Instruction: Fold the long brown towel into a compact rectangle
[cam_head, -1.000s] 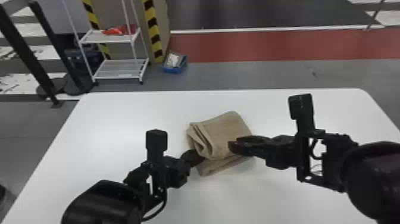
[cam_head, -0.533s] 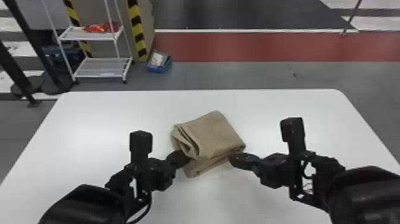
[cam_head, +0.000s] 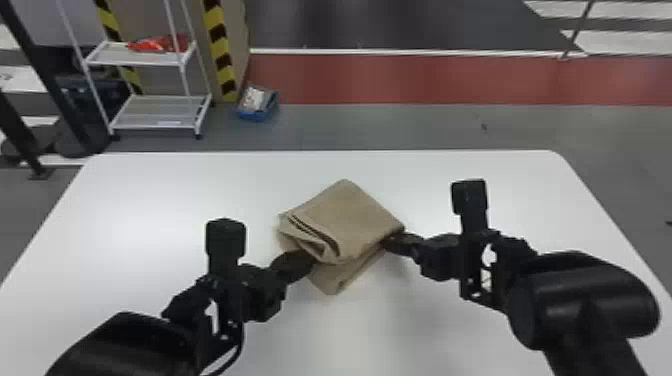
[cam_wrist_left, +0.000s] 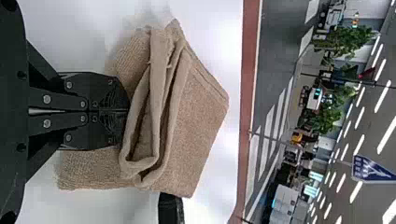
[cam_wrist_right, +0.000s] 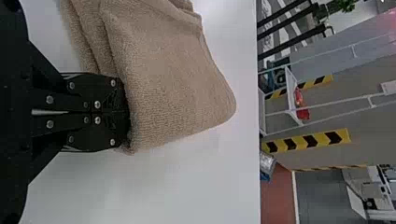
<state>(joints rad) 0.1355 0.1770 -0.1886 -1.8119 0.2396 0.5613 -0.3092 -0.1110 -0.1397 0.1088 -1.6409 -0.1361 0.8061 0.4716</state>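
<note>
While 1 towel (cam_head: 350, 215) lies folded on 1 tbl (cam_head: 175, 200), L gripper (cam_head: 309, 259) & R gripper (cam_head: 390, 242) touch it, jaws clenched; hold unclear.

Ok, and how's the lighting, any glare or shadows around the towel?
Head view: pale glare on the white table left of the towel, a soft shadow on the table near the right gripper. Left wrist view: faint shadow beside the towel, bright ceiling lights beyond. Right wrist view: towel fairly evenly lit, no harsh glare on it.
</note>
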